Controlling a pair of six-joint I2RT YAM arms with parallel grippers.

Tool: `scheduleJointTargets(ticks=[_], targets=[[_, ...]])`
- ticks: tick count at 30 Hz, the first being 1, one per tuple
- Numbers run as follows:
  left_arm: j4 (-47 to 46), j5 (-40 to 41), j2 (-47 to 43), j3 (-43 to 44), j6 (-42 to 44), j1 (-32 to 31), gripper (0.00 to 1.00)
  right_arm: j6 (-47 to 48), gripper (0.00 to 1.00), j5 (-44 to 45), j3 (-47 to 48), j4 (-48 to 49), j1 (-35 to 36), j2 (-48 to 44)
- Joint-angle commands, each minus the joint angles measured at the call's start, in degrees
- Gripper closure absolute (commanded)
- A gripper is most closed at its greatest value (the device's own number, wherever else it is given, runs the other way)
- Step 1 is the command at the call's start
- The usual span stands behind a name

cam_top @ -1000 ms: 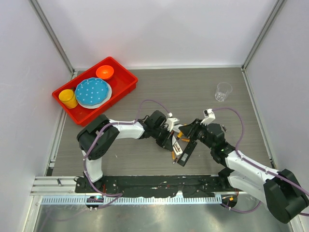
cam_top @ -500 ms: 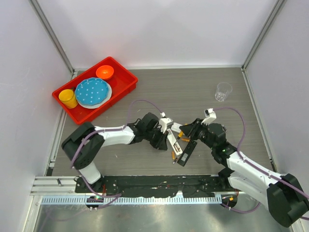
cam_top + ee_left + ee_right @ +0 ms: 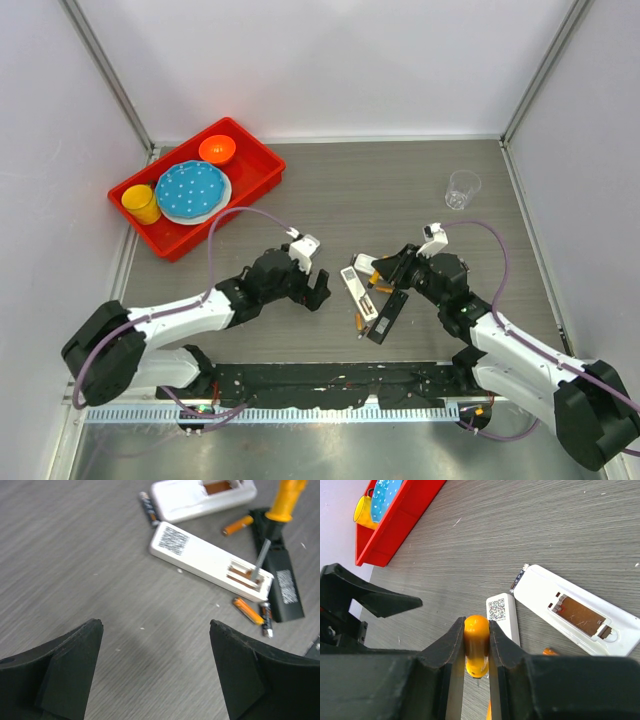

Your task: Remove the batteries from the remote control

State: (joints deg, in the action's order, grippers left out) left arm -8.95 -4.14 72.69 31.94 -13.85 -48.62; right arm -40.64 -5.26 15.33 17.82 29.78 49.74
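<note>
The left gripper (image 3: pixel 155 630) is spread wide above the table (image 3: pixel 75 555), with nothing between its jaws. The right gripper (image 3: pixel 476 630) is clenched on the orange-handled screwdriver (image 3: pixel 283 500), whose metal tip is set into the open compartment of the white remote (image 3: pixel 200 560). The batteries (image 3: pixel 246 610) are seen lying loose on the table — one just beside that remote's open end, another near the screwdriver's handle.

A red rectangular plastic tray (image 3: pixel 252 172) at ten o'clock holds a blue white-dotted dish (image 3: pixel 190 190), with a small orange bowl (image 3: pixel 217 150) at the dish's one o'clock and a yellow cup (image 3: pixel 142 203) at its nine. A clear plastic cup (image 3: pixel 462 189) stands at two o'clock. An orange-handled screwdriver (image 3: pixel 284 497) tilts near centre.
</note>
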Motion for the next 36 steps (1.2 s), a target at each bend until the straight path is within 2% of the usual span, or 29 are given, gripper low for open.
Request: scheduleJointTargets(ticks=[1, 5, 15, 24, 30, 36], targets=[[-6.4, 14.0, -6.4, -2.9, -0.3, 0.3, 0.06, 0.7, 0.99, -0.1, 2.6, 1.7, 0.2, -0.4], [-7.0, 16.2, -7.6, -3.8, -1.1, 0.3, 0.01, 0.8, 0.99, -0.5, 3.1, 1.7, 0.2, 0.4], [-6.5, 16.4, -8.3, -3.5, -1.1, 0.2, 0.0, 1.3, 0.99, -2.2, 5.1, 0.8, 0.3, 3.2], [-7.2, 17.8, -13.4, -6.0, -0.4, 0.2, 0.0, 1.3, 0.99, -8.1, 10.0, 4.4, 0.9, 15.0], [-7.0, 19.0, -14.8, -6.5, 0.3, 0.2, 0.0, 2.7, 0.98, -10.3, 17.3, 4.2, 4.1, 26.1], [-7.7, 21.0, -13.4, -6.8, 2.1, 0.3, 0.0, 3.6, 0.89, -10.6, 25.4, 2.8, 8.3, 38.0]])
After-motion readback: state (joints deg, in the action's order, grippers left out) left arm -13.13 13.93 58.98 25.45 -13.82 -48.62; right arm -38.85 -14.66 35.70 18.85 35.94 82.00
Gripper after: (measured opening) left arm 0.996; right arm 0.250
